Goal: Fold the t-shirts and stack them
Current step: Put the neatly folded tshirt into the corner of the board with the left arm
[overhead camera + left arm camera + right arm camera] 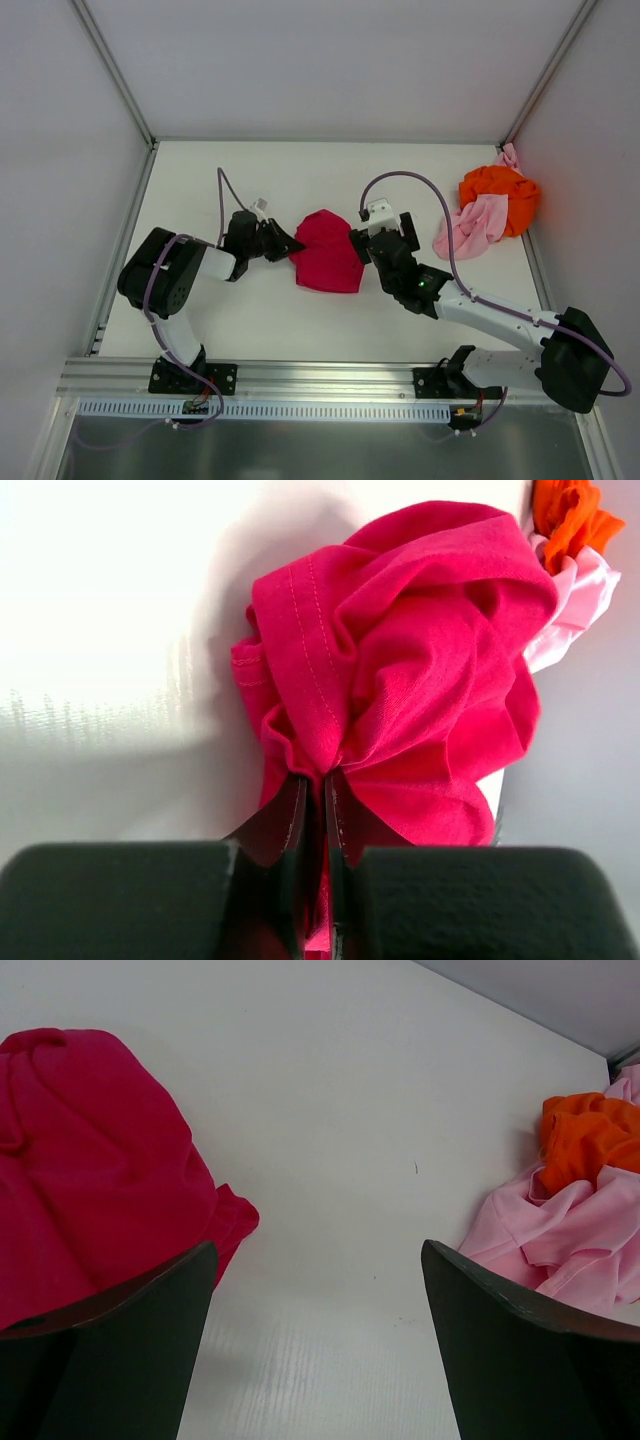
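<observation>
Crimson t-shirt [325, 252] lies crumpled at centre, nothing folded yet. My left gripper [318, 788] pinches its edge; my right gripper [318, 1260] gapes empty beside it. Orange t-shirt [497, 190] and pink t-shirt [470, 228] wait, heaped together.

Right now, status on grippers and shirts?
Left gripper shut on crimson shirt edge. Right gripper open, empty, beside it. Orange shirt, pink shirt heaped far right. Nothing blocking.

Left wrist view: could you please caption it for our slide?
Left fingers pinch the crumpled crimson t-shirt; orange t-shirt and pink t-shirt lie beyond.
</observation>
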Tool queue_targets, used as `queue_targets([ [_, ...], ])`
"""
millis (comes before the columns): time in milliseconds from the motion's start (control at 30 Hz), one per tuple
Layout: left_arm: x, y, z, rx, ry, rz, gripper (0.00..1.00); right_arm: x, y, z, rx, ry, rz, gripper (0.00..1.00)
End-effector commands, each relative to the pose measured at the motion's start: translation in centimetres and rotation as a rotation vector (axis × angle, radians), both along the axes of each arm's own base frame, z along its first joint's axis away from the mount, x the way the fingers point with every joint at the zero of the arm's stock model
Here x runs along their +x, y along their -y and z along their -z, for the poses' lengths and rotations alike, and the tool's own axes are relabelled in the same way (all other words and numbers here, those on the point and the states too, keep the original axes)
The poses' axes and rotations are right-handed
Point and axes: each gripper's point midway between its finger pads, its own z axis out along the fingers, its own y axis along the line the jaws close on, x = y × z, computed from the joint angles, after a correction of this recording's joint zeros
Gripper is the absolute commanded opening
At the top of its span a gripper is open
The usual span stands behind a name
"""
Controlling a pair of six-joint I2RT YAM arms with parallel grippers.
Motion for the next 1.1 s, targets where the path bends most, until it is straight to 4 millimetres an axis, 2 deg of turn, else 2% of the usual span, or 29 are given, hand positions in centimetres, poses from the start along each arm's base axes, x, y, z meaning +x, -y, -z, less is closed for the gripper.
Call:
queue_targets([
  [0, -0.5, 0.9, -1.0, -0.044, 0.041, 0.071, 0.0, 0.6, -0.2, -3.0, 0.058, 0.067, 0.027, 0.88],
  [200, -0.5, 1.0, -2.6, -0.049, 0.108, 0.097, 0.0, 0.5, -0.2, -2.8, 0.055, 0.063, 0.026, 0.88],
  [300, -0.1, 0.5, -4.0, -0.018, 0.161, 0.078, 0.0, 0.5, -0.2, -2.5, 0.05, 0.058, 0.025, 0.88],
  [333, 0.0, 0.4, -5.0, -0.011, 0.192, 0.074, 0.0, 0.5, -0.3, -2.4, 0.053, 0.056, 0.022, 0.88],
  [400, -0.2, -0.3, -5.3, 0.021, 0.221, 0.056, 0.0, 0.5, -0.5, -2.0, 0.048, 0.049, 0.016, 0.88],
  [433, -0.2, -0.5, -6.6, 0.021, 0.265, 0.05, 0.0, 0.5, -0.6, -1.9, 0.049, 0.048, 0.012, 0.88],
  [500, -0.4, -1.5, -6.9, 0.06, 0.293, 0.01, 0.0, 0.6, -0.8, -1.2, 0.037, 0.037, 0.005, 0.88],
  [533, -0.3, -1.8, -8.2, 0.064, 0.33, -0.003, 0.0, 0.7, -0.9, -0.9, 0.034, 0.033, 0.007, 0.88],
  [667, 0.7, -2.7, -10.7, 0.123, 0.376, -0.045, 0.0, 0.8, -1.2, -0.4, 0.017, 0.017, 0.006, 0.88],
  [733, 1.1, -3.2, -10.3, 0.166, 0.345, -0.065, 0.0, 0.6, -1.2, -0.3, 0.019, 0.016, 0.002, 0.88],
  [767, 1.7, -3.2, -11.0, 0.168, 0.353, -0.077, 0.0, 0.5, -1.2, -0.5, 0.025, 0.02, 0.002, 0.88],
  [800, 2.1, -3.7, -10.1, 0.191, 0.319, -0.098, 0.0, 0.4, -1.2, -0.5, 0.024, 0.019, -0.002, 0.88],
  [867, 3.0, -3.7, -10.2, 0.19, 0.303, -0.116, 0.0, -0.1, -1.1, -0.8, 0.047, 0.028, -0.012, 0.88],
  [900, 3.4, -3.9, -8.8, 0.208, 0.261, -0.125, 0.0, -0.4, -1.3, -0.9, 0.057, 0.029, -0.021, 0.88],
  [933, 4.2, -4.0, -9.0, 0.207, 0.259, -0.141, 0.0, -0.8, -1.2, -0.9, 0.086, 0.033, -0.024, 0.88],
  [967, 4.8, -4.0, -7.9, 0.218, 0.228, -0.143, 0.0, -1.0, -1.2, -0.8, 0.097, 0.034, -0.028, 0.88],
  [1033, 6.2, -4.6, -7.9, 0.232, 0.215, -0.167, 0.0, -2.0, -1.8, -1.3, 0.143, 0.058, -0.052, 0.88],
  [1067, 6.7, -4.8, -7.2, 0.243, 0.192, -0.171, 0.0, -2.6, -1.6, -0.5, 0.135, 0.055, -0.06, 0.88],
])
